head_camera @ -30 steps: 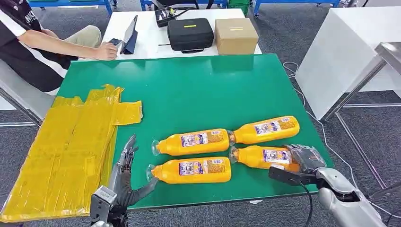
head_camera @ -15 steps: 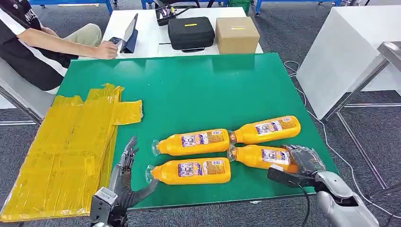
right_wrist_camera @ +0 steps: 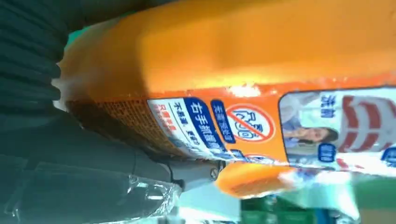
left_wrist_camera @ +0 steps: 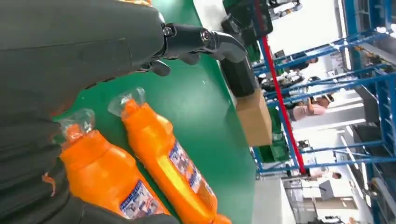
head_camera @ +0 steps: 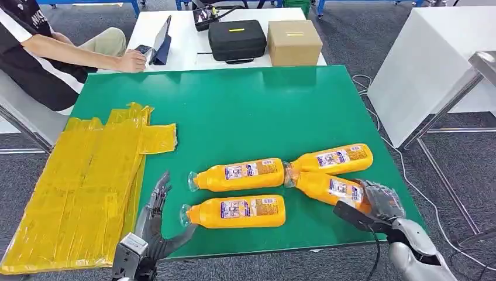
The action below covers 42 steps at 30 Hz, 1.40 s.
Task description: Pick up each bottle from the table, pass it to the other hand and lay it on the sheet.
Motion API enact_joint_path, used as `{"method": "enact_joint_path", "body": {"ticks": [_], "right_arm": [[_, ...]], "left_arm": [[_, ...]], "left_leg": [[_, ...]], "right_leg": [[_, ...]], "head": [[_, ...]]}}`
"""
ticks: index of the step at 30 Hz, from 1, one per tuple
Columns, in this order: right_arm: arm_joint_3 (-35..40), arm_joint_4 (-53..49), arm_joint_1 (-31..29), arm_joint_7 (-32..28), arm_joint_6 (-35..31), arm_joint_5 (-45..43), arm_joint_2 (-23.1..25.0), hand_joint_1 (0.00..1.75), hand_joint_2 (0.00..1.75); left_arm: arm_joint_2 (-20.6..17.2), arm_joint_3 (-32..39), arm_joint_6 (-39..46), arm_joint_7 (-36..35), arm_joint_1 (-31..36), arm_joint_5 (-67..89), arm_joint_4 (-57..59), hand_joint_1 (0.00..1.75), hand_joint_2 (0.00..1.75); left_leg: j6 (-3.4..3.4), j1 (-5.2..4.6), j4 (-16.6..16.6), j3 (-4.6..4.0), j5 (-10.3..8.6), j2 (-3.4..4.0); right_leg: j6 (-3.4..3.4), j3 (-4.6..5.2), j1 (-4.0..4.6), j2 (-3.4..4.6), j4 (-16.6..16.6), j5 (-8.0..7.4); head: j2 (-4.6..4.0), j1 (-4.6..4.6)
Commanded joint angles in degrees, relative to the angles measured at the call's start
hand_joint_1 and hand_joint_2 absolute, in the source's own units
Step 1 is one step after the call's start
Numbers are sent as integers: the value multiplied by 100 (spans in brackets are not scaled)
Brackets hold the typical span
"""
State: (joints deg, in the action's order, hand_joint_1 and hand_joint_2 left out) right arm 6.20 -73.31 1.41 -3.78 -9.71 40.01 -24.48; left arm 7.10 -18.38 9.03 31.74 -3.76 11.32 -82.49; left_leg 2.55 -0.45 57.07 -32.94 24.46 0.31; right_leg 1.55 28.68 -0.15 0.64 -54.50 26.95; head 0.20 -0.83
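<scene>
Since the earlier frame: right-hand bottle [head_camera: 327, 188] swung, neck now angled up against the neck of the far right bottle, base end lifted in the right hand [head_camera: 377, 205]. Other bottles unmoved.

Nearest: left hand [head_camera: 153, 225] raised above the worktop [head_camera: 245, 111] edge, fingers [head_camera: 159, 190] spread, holding nothing, just beside the front bottle [head_camera: 234, 211]. Right hand wrapped round the base of the tilted bottle, fingers closed on it, thumb underneath.

Risks: grip far from the bottle's middle, so likely to droop or slip on lifting; neck could nudge the middle bottle [head_camera: 237, 175] or the back bottle [head_camera: 330, 159] out of place. Long reach to the left hand for the pass.

Further left: yellow sheet [head_camera: 82, 187], no bottle on it yet.

Right wrist view: label and base close up, hand pressed against it, contact confirmed. Left wrist view: two bottle necks beside the open left hand. Head view alone gives layout.

Far: seated person [head_camera: 47, 52], black case [head_camera: 237, 40], cardboard box [head_camera: 294, 43].
</scene>
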Motion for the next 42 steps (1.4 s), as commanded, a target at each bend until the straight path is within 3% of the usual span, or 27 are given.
{"method": "enact_joint_path", "body": {"ticks": [1, 8, 11, 14, 18, 23, 28, 42], "right_arm": [[-1149, 499, -258, -796, -732, -1202, 1200, 175, 175], [-768, 763, -542, -1209, -1312, -1900, 1164, 175, 175], [-684, 548, -575, -1440, -1387, -2057, 1428, 175, 175], [-494, 290, -548, -1671, -1198, -2322, 1676, 175, 175], [26, -7, -468, -2416, -393, -3073, 1934, 175, 175], [899, -7, -782, -3102, 101, -3625, 2268, 175, 175], [1512, -18, -1037, -2958, 185, -3539, 2540, 175, 175], [1873, 267, -1238, -2689, 355, -3163, 2810, 175, 175]], "left_arm": [[-386, -179, 313, 161, 245, -337, 742, 0, 175], [-431, -291, 486, 193, 323, -554, 829, 0, 175], [-406, -263, 500, 114, 317, -568, 749, 0, 175], [-445, -283, 505, -57, 320, -466, 617, 0, 175], [-619, -517, 292, -405, 472, -153, 354, 0, 175], [-533, -809, -411, -1097, 1251, 68, 389, 0, 175], [-420, -1077, -777, -1360, 1807, -49, 450, 0, 175], [-254, -1400, -772, -1569, 1990, -187, 290, 0, 175]], "left_leg": [[-20, 2, -15, 6, -1, -5], [-19, 3, -14, 1, -1, -10], [-14, 3, -8, -12, 0, -4], [-16, 4, -7, -16, 1, -6], [-21, 4, -5, -18, 3, -7], [-22, 10, 3, -38, -7, -13], [-31, 11, 4, -41, -17, -17], [-38, 5, 3, -39, -18, -22]], "right_leg": [[-6, -7, 0, -7, 13, 1], [-4, -1, 2, -2, 15, -2], [-4, 11, 2, 2, 8, -1], [-6, 16, 3, 7, 5, -1], [-8, 18, 4, 6, 1, 2], [-7, 37, 6, 0, -9, -2], [-5, 37, 9, -9, -12, -2], [-6, 33, 1, -19, -15, 4]], "head": [[0, 0], [-2, 0], [-2, 0], [-2, 0], [-2, 0], [-2, 2], [-2, 0], [-2, -2]]}}
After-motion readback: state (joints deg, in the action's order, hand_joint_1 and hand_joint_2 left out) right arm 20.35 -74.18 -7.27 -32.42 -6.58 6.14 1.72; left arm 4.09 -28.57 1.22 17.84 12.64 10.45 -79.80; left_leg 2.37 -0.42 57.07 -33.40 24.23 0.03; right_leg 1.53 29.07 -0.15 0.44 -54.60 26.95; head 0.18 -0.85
